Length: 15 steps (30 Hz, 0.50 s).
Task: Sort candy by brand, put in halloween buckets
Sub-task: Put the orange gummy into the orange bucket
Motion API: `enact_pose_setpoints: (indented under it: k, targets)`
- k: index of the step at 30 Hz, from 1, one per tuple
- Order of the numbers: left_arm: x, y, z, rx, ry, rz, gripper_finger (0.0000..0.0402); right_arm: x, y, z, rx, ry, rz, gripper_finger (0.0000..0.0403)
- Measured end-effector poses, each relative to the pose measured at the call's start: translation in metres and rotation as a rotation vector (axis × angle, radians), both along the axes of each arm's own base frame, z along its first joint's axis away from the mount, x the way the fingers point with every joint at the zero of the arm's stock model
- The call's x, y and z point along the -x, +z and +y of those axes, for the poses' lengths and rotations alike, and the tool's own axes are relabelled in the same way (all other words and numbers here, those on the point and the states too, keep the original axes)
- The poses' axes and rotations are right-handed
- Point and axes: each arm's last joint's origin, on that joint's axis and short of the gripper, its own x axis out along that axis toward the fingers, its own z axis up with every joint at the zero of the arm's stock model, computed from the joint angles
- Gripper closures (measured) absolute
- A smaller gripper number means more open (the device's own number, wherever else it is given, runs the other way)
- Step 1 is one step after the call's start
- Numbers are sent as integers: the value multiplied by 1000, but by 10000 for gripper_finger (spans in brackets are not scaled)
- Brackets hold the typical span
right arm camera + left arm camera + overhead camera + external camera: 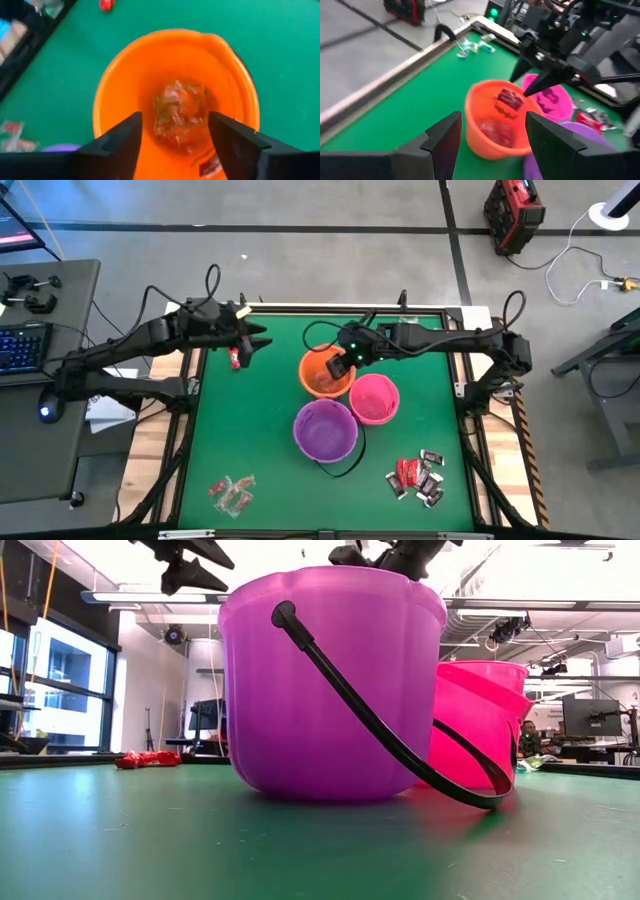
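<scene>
Across the green table (260, 450) sit the three buckets in a tight cluster — purple bucket (325, 430) nearest the front edge with its thin black handle (385, 730) flopped down onto the mat, pink bucket (375, 399) just beside it, orange bucket (325, 374) behind both. Right gripper (345, 363) hangs directly above the orange bucket, fingers spread apart and holding nothing; in its wrist view the bucket's mouth sits right between the two dark fingers, with a heap of wrapped candy (180, 112) lying on the bottom. In the left wrist view, a dark wrapped piece (510, 99) shows just under those fingertips, inside the orange rim. Left gripper (250, 340) waits off to the bucket's left near the table's far edge, jaws wide and empty, a few red candies (235, 359) on the mat just below it. Out front — a red-and-silver pile (417, 476) at the front right, a smaller red-and-clear pile (232, 492) at the front left.
</scene>
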Motion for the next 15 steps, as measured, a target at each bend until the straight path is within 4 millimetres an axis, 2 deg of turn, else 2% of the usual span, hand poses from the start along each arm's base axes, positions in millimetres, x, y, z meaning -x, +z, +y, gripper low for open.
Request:
enact_pose_setpoints:
  k: [4,9,12,15]
  targets:
    - [-2,-4,-14,136,-81,6,192,19,5,6,27,92,120,156]
    - [-10,-12,-52,266,-175,-4,192,60,19,22,125,140,341,155]
    - [-14,-36,-81,371,-164,17,192,83,35,29,180,136,365,155]
    - [-14,-70,-115,515,-132,118,192,97,47,34,208,130,333,155]
